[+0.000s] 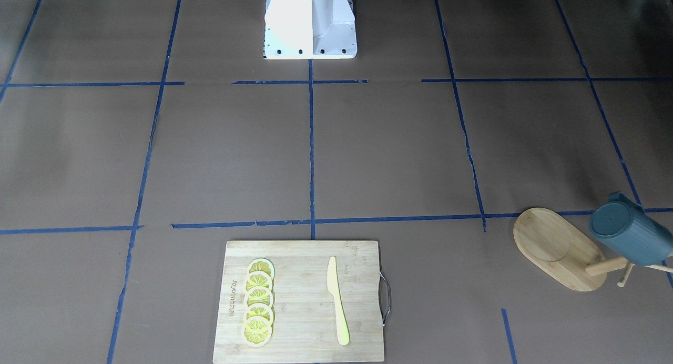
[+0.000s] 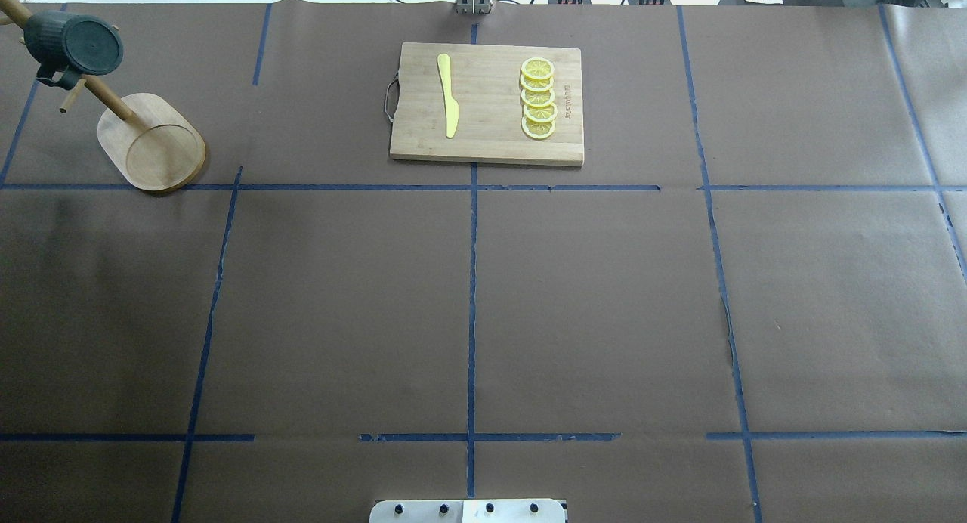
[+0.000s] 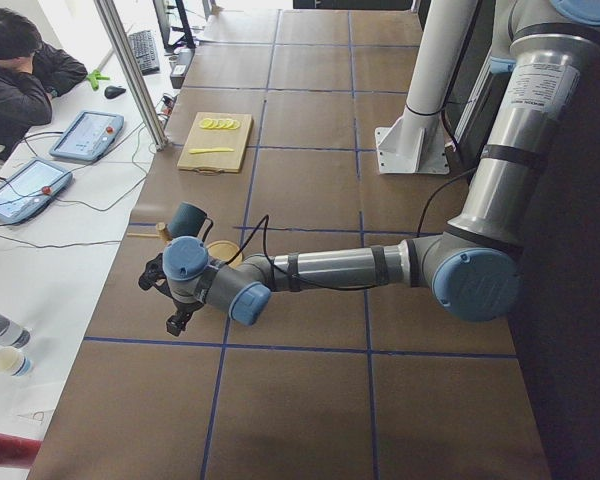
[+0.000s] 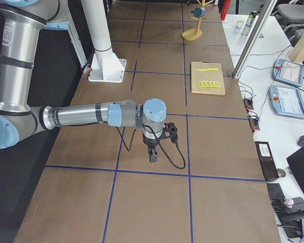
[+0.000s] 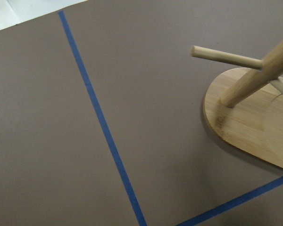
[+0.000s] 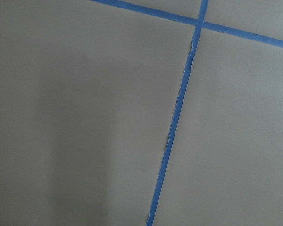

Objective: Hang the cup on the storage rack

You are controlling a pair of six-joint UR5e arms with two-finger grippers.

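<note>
The dark teal ribbed cup point(image 1: 628, 238) hangs by its handle on a peg of the bamboo storage rack point(image 1: 547, 248), tilted, with its flat bottom toward the cameras. Both show at the far left of the overhead view, the cup point(image 2: 72, 43) above the rack's oval base point(image 2: 155, 145). The left wrist view shows only the rack's base, post and a bare peg point(image 5: 245, 117). My left gripper point(image 3: 177, 322) hovers near the rack, apart from the cup point(image 3: 188, 218); it is open. My right gripper point(image 4: 153, 154) hangs over bare table, far from the rack point(image 4: 192, 34); it is open.
A bamboo cutting board point(image 2: 491, 145) with a metal handle carries several lemon slices point(image 2: 538, 98) and a yellow knife point(image 2: 448, 96). The robot's white base point(image 1: 310, 22) stands at the table's edge. Blue tape lines cross the brown table. An operator point(image 3: 20, 70) sits beside tablets.
</note>
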